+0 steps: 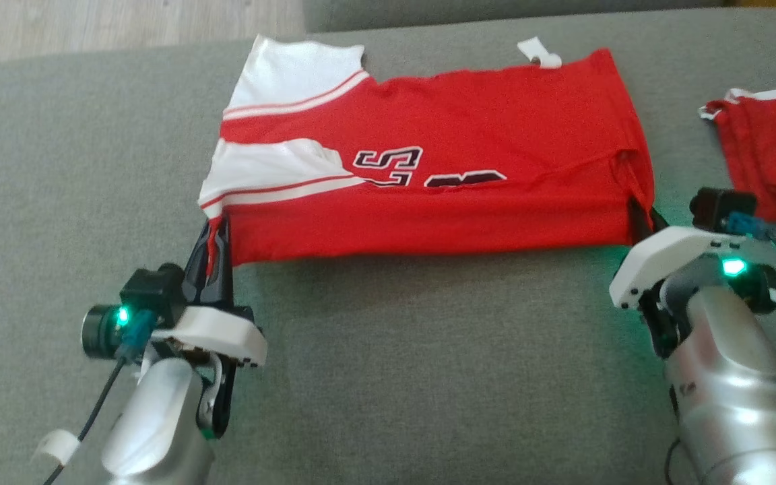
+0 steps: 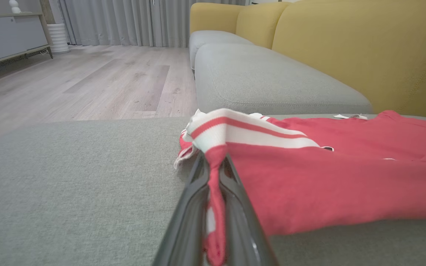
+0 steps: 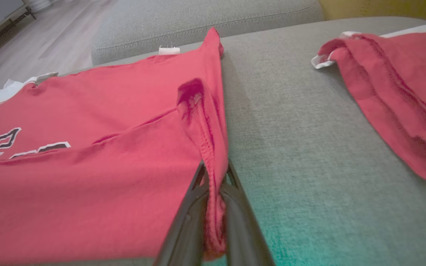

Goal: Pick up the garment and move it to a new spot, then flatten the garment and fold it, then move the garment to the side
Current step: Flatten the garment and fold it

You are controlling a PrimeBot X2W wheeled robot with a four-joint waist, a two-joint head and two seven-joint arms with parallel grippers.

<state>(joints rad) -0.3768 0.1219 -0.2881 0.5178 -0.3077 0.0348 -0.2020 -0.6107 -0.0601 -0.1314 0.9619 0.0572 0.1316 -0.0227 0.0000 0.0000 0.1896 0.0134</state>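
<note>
Near garment point(image 1: 428, 202) corners inside left tool point(image 1: 219, 232) and right tool point(image 1: 640, 215)

A home living room: yellow-backed sofa point(image 2: 346, 44) at upper right, grey curtains point(image 2: 124, 18) along the top, wooden floor point(image 2: 105, 81), sideboard point(image 2: 6, 37) upper left.

surface: grey seat cushion point(image 1: 388, 377), woven fabric, flat
item 1: red jersey point(image 1: 462, 202), spread lengthwise across the far-middle part of the cushion
item 1 fold: near edge doubled over, partly covering the dark white-outlined lettering
item 1 ends: white sleeve with red stripes at the left end, white tag point(image 1: 539, 55) on the far edge
item 1 contact: both near corners raised off the fabric, the rest lies flat
item 2: second red garment point(image 1: 772, 162), white trim, bunched at the right, apart from the jersey with bare grey between
</note>
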